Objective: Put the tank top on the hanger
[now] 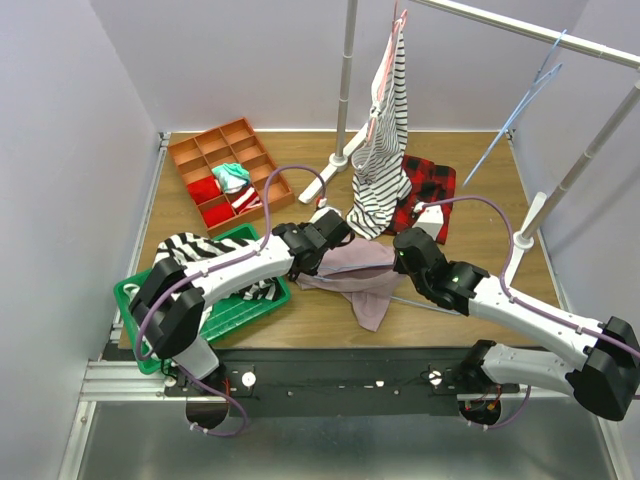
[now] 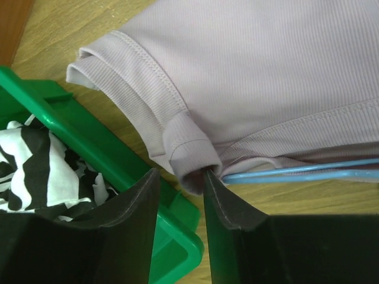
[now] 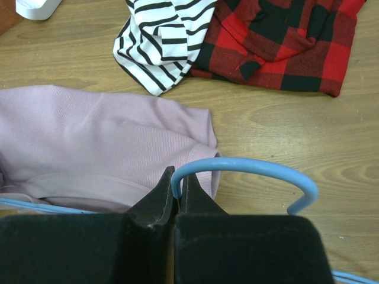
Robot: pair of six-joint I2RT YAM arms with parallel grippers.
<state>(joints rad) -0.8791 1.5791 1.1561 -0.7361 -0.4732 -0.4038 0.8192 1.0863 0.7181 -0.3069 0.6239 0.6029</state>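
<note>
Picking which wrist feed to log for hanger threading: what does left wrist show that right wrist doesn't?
Left wrist only: the green bin with black-and-white cloth in it, and a folded edge of the tank top between the parted fingers of the left gripper.
Right wrist only: the right gripper shut on the blue hook of the hanger, plus the striped shirt and the plaid garment beyond.
Both: the pink tank top lying on the wooden table, with the hanger's blue wire at its lower edge.
</note>
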